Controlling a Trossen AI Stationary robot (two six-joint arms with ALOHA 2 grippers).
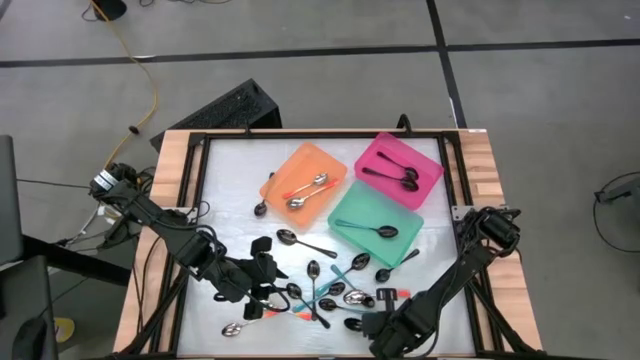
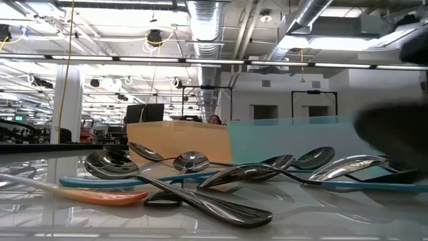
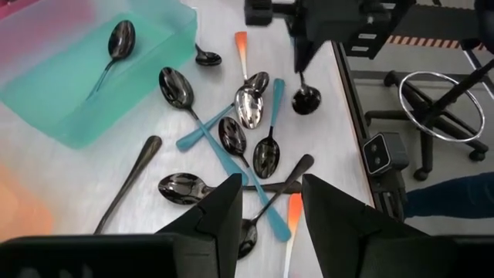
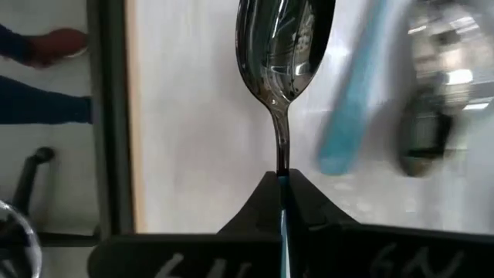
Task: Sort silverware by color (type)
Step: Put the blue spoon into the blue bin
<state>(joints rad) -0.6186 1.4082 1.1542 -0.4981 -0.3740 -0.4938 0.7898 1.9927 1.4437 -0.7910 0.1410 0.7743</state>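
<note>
White tabletop: three trays; right hand [image 4: 282, 181] clamps one blue-handled spoon [image 4: 285, 46], left hand [image 3: 268, 212] open.

An open industrial lab or office is being shown. Exposed ceiling ducts [image 2: 207, 20] and strip lights are being seen overhead (with monitors [image 2: 147, 112] behind).

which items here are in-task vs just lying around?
In task:
- loose spoons
- blue-handled spoon, pinched in right gripper
- orange tray, teal tray, pink tray

Lying around:
- black case
- yellow cable
</note>
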